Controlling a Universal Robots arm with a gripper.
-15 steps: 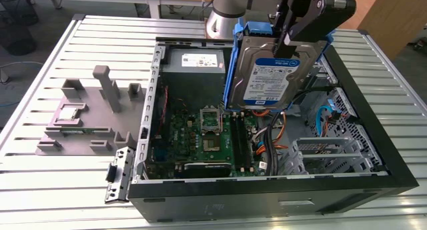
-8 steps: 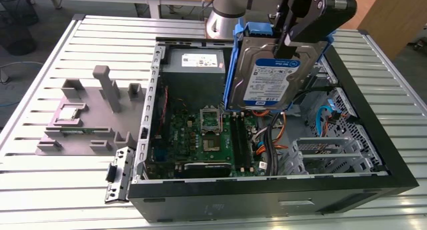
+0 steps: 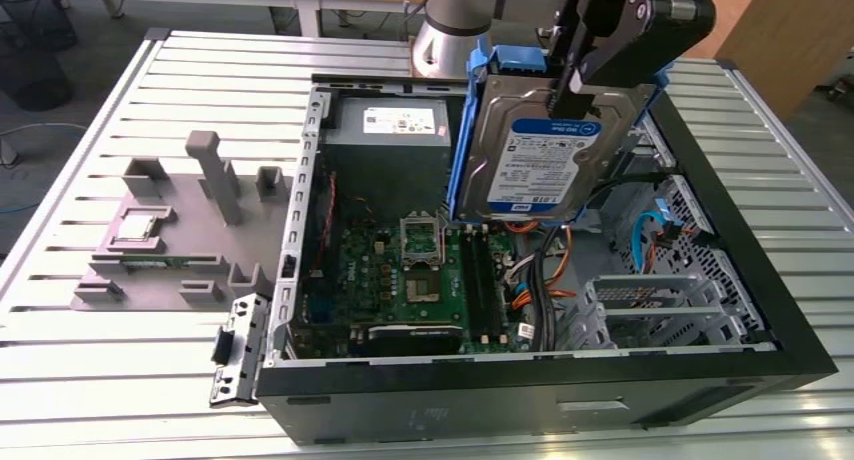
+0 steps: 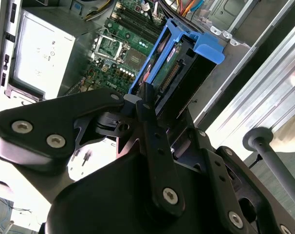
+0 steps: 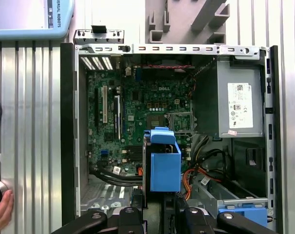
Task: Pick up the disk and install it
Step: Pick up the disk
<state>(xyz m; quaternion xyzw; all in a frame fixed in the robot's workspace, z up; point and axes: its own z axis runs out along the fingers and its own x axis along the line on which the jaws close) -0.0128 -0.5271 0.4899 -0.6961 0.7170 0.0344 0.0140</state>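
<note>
The gripper (image 3: pixel 577 88) was closed on the disk (image 3: pixel 541 165), its black fingers (image 4: pixel 148 117) clamped on the upper end. In the second wrist view they seemed to press on the blue carrier frame, but the contact place was partly hidden. The disk hung above the open computer case (image 3: pixel 534 385), lifted clear of it and tilted. Its labelled face was turned to the exterior camera, and the blue frame ran around the silver body.

In the first wrist view the disk (image 5: pixel 164 163) was seen edge-on over the middle of the case. Below it, on the floor of the case, lay the green motherboard (image 3: pixel 420 280), with orange cables (image 5: pixel 191 175) just beside it. A metal drive cage (image 3: pixel 654 305) stood inside the case at the exterior view's right. A second blue bracket (image 5: pixel 245 214) sat in one corner of the case. The grey power-supply box (image 3: pixel 387 125) filled the far corner of the case.

Outside the case, at the exterior view's left, a grey fixture (image 3: pixel 174 240) stood on the slatted metal table (image 3: pixel 94 380). A person's hand (image 5: pixel 0 209) rested at the table, well apart from the case.
</note>
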